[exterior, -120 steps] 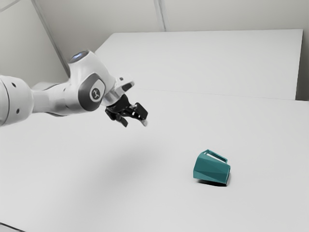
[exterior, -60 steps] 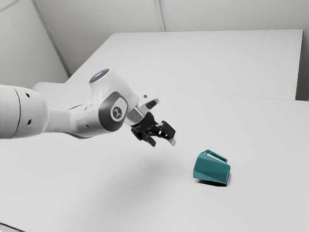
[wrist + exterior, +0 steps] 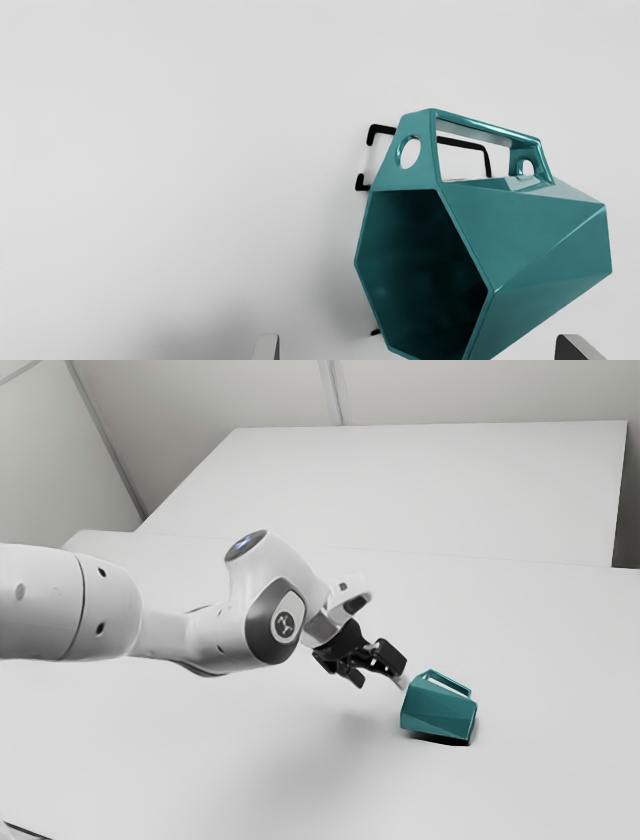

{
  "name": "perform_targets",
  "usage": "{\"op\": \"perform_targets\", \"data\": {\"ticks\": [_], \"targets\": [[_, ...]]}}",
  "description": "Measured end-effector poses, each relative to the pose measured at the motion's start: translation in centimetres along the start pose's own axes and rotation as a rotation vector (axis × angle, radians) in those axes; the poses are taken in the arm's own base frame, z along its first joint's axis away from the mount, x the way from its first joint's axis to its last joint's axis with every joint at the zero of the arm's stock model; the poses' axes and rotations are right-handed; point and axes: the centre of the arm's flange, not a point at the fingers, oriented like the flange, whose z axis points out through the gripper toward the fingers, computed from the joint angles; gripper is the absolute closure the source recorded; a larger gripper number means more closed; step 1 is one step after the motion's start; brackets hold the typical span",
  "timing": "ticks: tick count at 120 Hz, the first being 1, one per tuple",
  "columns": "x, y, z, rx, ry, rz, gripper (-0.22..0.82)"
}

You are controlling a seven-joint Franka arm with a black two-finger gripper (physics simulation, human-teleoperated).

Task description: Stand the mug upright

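Gripper (image 3: 380, 679) at center right of the exterior view, open: fingers (image 3: 266, 348) wide apart, nothing gripped. One fingertip is close to the mug (image 3: 540, 235); contact cannot be told.

Teal faceted mug on its side, right of center in the lower half of the exterior view, handle (image 3: 490, 127) uppermost, mouth (image 3: 425, 270) facing the gripper. Wrist view: mouth lies ahead of the gap between fingers. Thin black lines (image 3: 462, 143) on the white table (image 3: 560, 660) behind the mug. Emblem (image 3: 284, 624) on arm joint, too small to read.
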Motion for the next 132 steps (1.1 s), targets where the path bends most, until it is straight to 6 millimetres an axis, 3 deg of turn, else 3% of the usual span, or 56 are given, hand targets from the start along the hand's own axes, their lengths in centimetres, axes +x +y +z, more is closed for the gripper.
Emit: {"op": "perform_targets", "data": {"ticks": [27, 46, 75, 89, 132], "targets": [[-1.0, 3.1, 1.3, -0.025, 0.021, 0.042, 0.00], [-1.0, 2.8, 2.2, -0.019, 0.030, 0.041, 0.00], [-1.2, 4.8, 3.9, -0.019, 0.056, 0.084, 0.01], [-1.4, 4.7, 4.8, -0.012, 0.062, 0.083, 0.01], [-2.0, 6.4, 5.2, -0.032, 0.093, 0.091, 0.08]]}}
